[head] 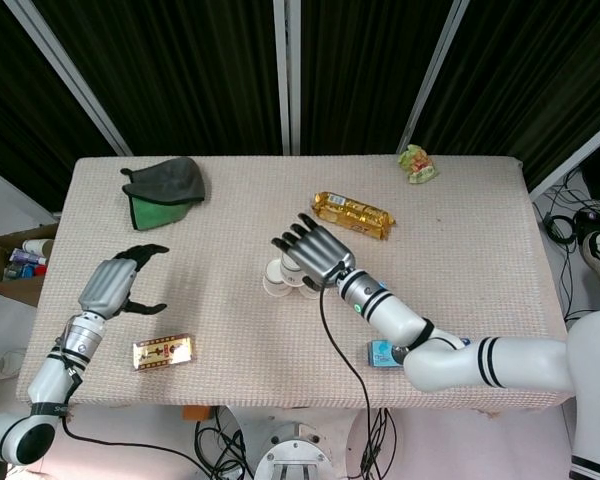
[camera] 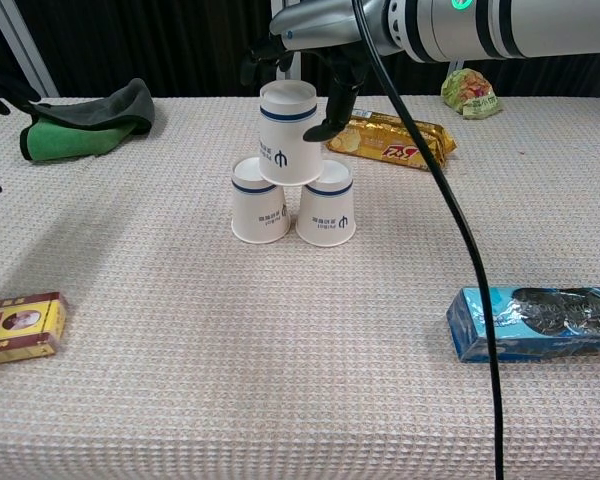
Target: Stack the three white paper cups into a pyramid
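Cups [head: 285, 279] perhaps half hidden under right hand [head: 312, 252]

Bright, even overhead light on the tabletop [camera: 280, 350], soft shadow at its left side in the chest view, black curtains [head: 180, 70] unlit behind, both pictures sharp, mild glare on white arm casing [head: 500, 365]
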